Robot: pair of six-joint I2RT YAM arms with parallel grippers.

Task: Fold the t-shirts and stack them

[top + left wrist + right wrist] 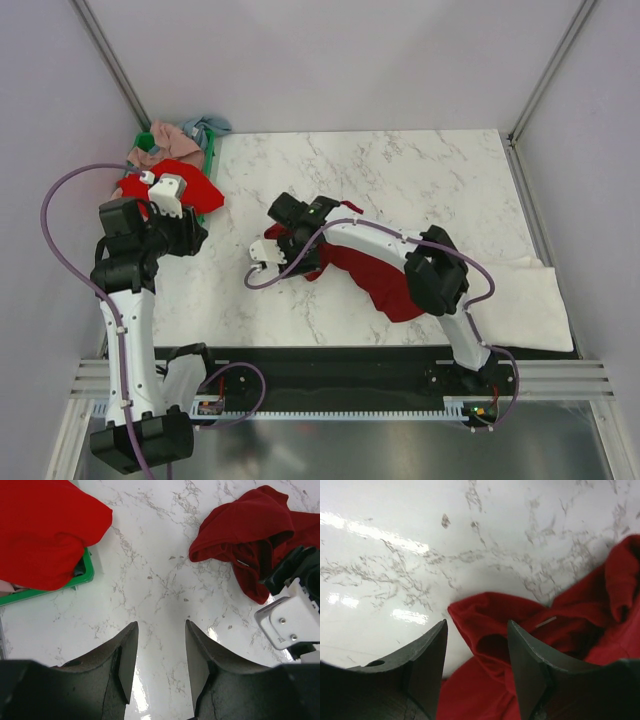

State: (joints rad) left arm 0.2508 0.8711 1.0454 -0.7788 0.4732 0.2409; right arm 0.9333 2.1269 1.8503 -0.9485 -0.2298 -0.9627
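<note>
Crimson shirt (520,630) lies crumpled on the table (400,170), mid-table, partly beneath the right arm. It is not flat: a rolled fold and a hollow show at its left end.

Right gripper (476,627) hangs over that left end with jaws apart. Cloth lies below the gap, and we see nothing pinched.

Left gripper (161,627) is also apart and empty, over bare marble between the crate (85,575) and the crimson shirt.

The red shirt (45,530) spills over the crate rim onto the table. Pink (165,140) and blue (208,125) shirts sit in the crate. A cream shirt (530,300) lies flat near the table's right edge.

Risks, as we judge them:
- If the right gripper closes where it hangs, it may take the rolled fold, so several layers at once. Lifting would then raise a lump, not an edge, and the shirt would not spread.
- If only one gripper pulls, the whole heap likely slides over the smooth marble instead of opening.
- The right arm sits low over the cloth, so a sweep could drag or re-bunch it.
- The left gripper is near the overhanging red shirt, and a careless pass could snag it and pull it off the crate.
- A wide drag to the right could disturb the cream shirt.
</note>
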